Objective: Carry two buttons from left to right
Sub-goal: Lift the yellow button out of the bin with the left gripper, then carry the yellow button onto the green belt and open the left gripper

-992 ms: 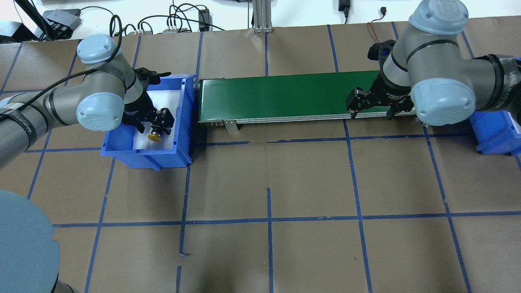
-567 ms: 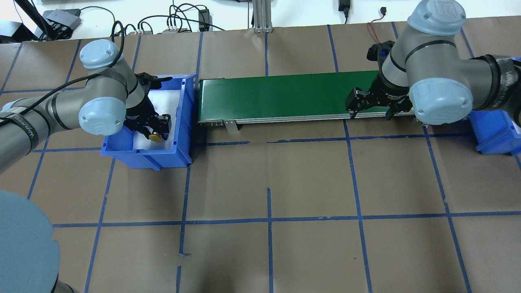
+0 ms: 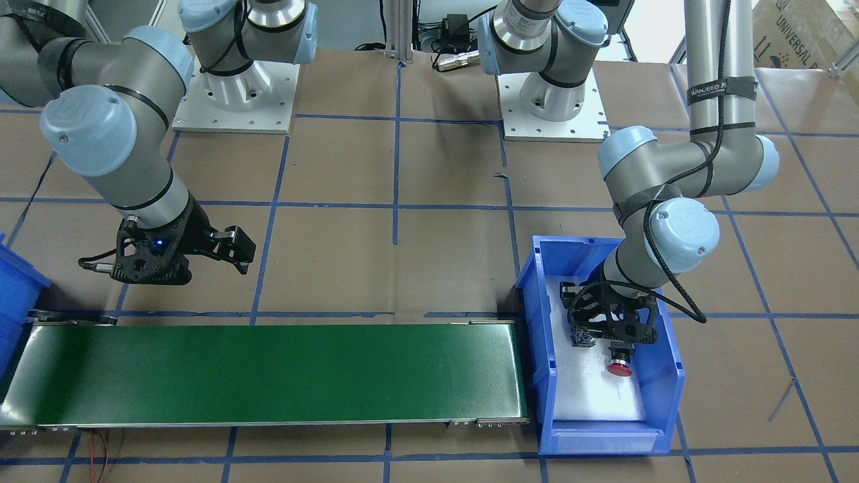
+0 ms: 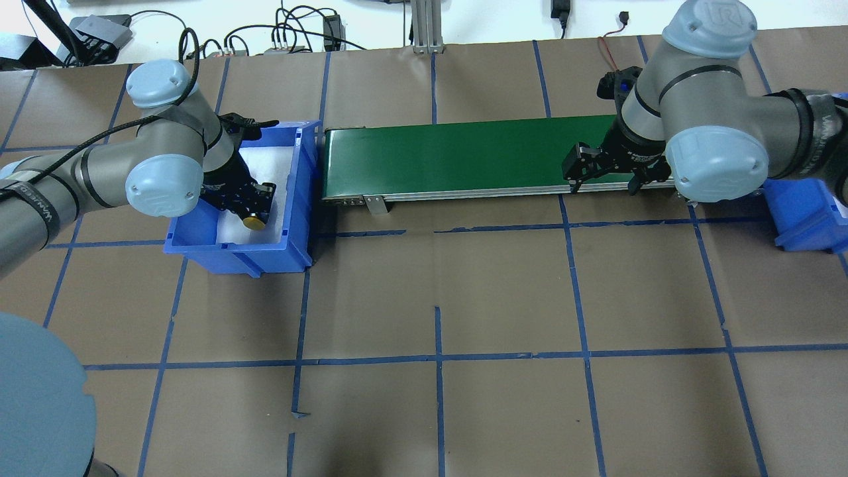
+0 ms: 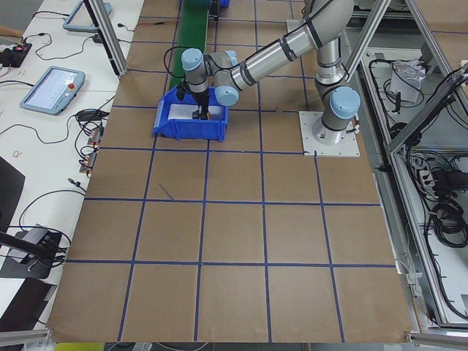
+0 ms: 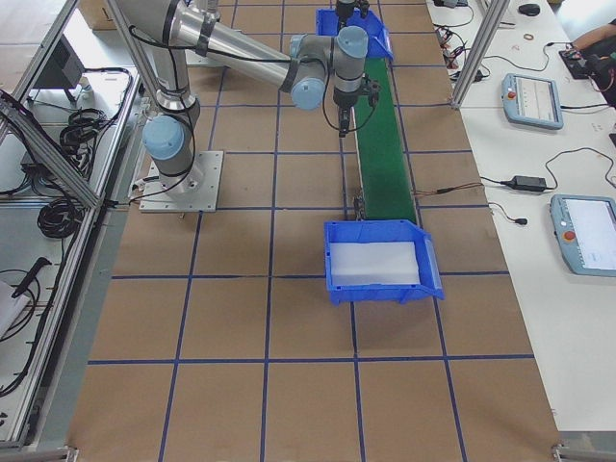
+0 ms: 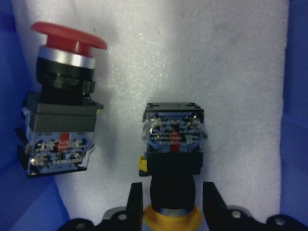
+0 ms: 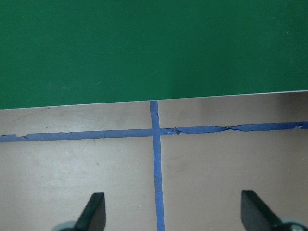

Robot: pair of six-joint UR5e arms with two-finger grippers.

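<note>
L fingers flank yellow button in bin, slim gaps; R fingers wide.

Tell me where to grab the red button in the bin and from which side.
Grip the red button at its black collar under the cap, coming straight down. It lies on its side on the foam; the collar is narrower than the block, likely leaving finger room beside the blue bin wall.

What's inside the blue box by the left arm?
On white padding lie a red button and, between the jaws of the left gripper, a yellow button. The left arm hides some padding.
</note>
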